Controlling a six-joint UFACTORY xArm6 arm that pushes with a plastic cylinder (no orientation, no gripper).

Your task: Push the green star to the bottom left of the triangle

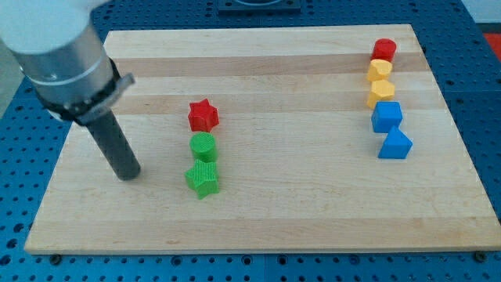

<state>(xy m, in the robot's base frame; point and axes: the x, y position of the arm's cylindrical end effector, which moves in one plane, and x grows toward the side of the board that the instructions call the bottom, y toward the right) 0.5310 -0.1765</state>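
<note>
Now, in the camera view, my tip rests on the wooden board, to the view's left of the green star, apart from it; being a bare rod, it has no fingers to open or close. Above the star sit a green cylinder and a red star. The blue triangle lies well apart at the right, below a blue block, two yellow blocks and a red block.

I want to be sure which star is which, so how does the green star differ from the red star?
Colour: the green star is green, the red star red. Place: the green star lies nearer the view's bottom, the red star above it, with the green cylinder between them. My tip sits closer to the green star, on its left. Both are star-shaped blocks in one column.
</note>
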